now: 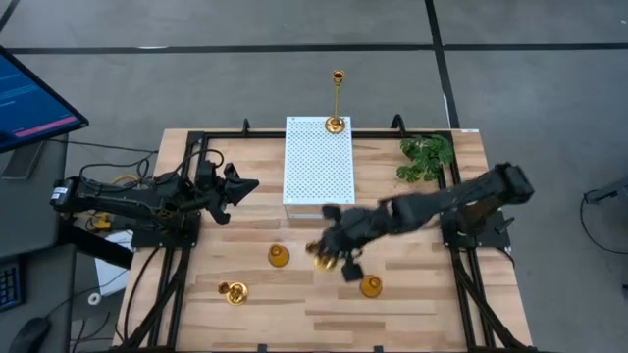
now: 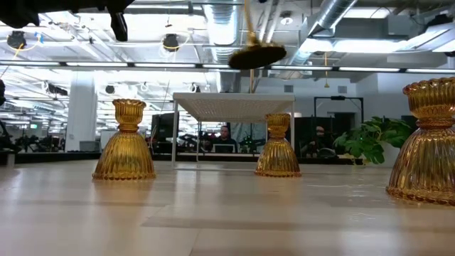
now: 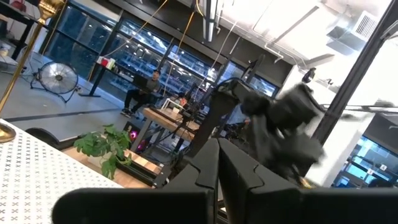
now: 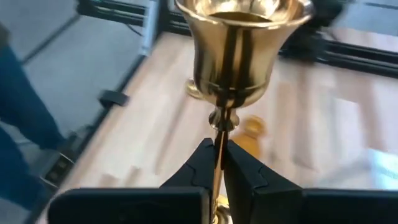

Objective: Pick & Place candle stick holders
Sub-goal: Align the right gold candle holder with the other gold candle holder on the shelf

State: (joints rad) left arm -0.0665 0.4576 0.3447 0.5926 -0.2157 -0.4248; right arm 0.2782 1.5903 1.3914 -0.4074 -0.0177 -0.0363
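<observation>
Stemmed brass candle holder [image 4: 234,50]: cup-topped, thin stem, clamped between the fingers of the right gripper [image 4: 218,163]; carried above the middle of the wooden table [image 1: 422,304], in front of the white perforated box [image 1: 317,162]. Round base seen from beneath, off the tabletop, in the low view [image 2: 257,55].

Tall thin-stemmed holder [image 1: 337,100]: upright on the far right corner of the white box.

Squat ribbed gold holder [image 1: 279,256]: on the table, left of the right gripper [image 1: 329,257], near it. Low view, left [image 2: 125,140].

Squat ribbed gold holder, second [image 1: 371,285]: on the table, just right of and nearer the front than the right gripper.

Flared-base gold holder [image 1: 234,291]: front left area of the table, well apart from the others.

Right gripper: clenched on the stem below the cup; arm reaching in from the table's right side.

Left gripper [image 1: 241,186]: raised at the table's left side, beside the box; fingers pressed together, empty [image 3: 219,165].

Green leafy plant [image 1: 426,157]: far right corner of the table.

Room beyond the table: seated people at desks, blurred.
</observation>
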